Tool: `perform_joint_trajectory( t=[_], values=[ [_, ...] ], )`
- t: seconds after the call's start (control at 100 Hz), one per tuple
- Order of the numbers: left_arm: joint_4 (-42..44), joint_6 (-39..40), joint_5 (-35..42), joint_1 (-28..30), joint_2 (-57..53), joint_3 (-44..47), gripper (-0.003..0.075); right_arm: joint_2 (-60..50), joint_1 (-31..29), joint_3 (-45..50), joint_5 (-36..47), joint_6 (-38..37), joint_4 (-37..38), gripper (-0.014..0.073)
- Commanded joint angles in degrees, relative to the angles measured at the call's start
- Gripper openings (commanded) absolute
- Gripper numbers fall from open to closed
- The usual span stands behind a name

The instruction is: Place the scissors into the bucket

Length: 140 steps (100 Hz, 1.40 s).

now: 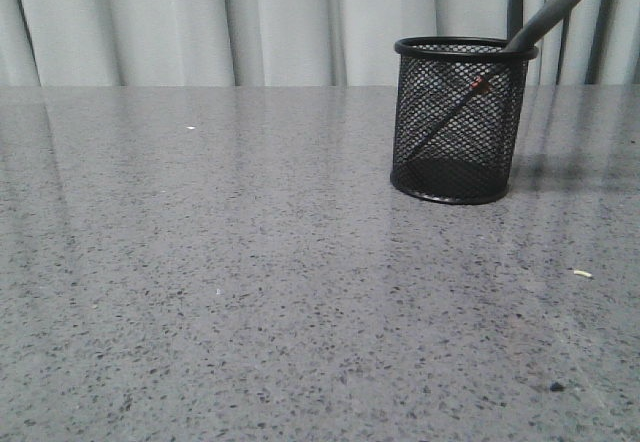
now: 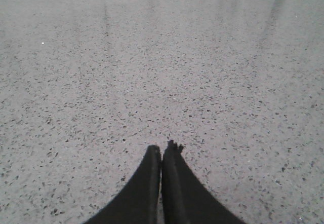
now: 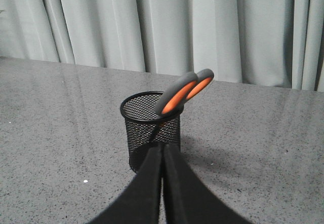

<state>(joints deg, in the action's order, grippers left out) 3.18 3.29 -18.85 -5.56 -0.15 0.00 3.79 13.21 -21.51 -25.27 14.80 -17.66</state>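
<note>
The black mesh bucket stands upright on the grey table at the right of the front view. The scissors stand blades-down inside it, handles leaning out over the rim to the right. In the right wrist view the bucket is just beyond my fingers, and the scissors show grey handles with orange lining above the rim. My right gripper is shut and empty, close in front of the bucket. My left gripper is shut and empty over bare table. Neither gripper shows in the front view.
The speckled grey table carries a few small crumbs, one white bit at the right. Pale curtains hang behind the table's far edge.
</note>
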Motion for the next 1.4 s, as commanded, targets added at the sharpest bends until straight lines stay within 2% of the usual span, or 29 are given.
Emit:
perform_joint_trajectory(
  t=[0.0, 1.05, 1.18, 1.39],
  values=[
    [0.09, 0.07, 2.55, 0.09, -1.51, 2.28, -0.002, 0.51, -0.25, -1.36, 4.34, 0.58, 0.0, -0.0045],
    [0.09, 0.07, 2.55, 0.09, -1.51, 2.28, -0.002, 0.51, -0.4, -0.01, 4.17, 0.58, 0.83, -0.0045],
    [0.09, 0.07, 2.55, 0.09, -1.51, 2.28, -0.002, 0.22, -2.41, 4.36, 8.71, 0.58, 10.14, -0.0045],
    [0.09, 0.07, 2.55, 0.09, -1.51, 2.28, -0.002, 0.0, -9.59, 15.61, 18.92, -2.22, 10.76, -0.0045]
  ],
)
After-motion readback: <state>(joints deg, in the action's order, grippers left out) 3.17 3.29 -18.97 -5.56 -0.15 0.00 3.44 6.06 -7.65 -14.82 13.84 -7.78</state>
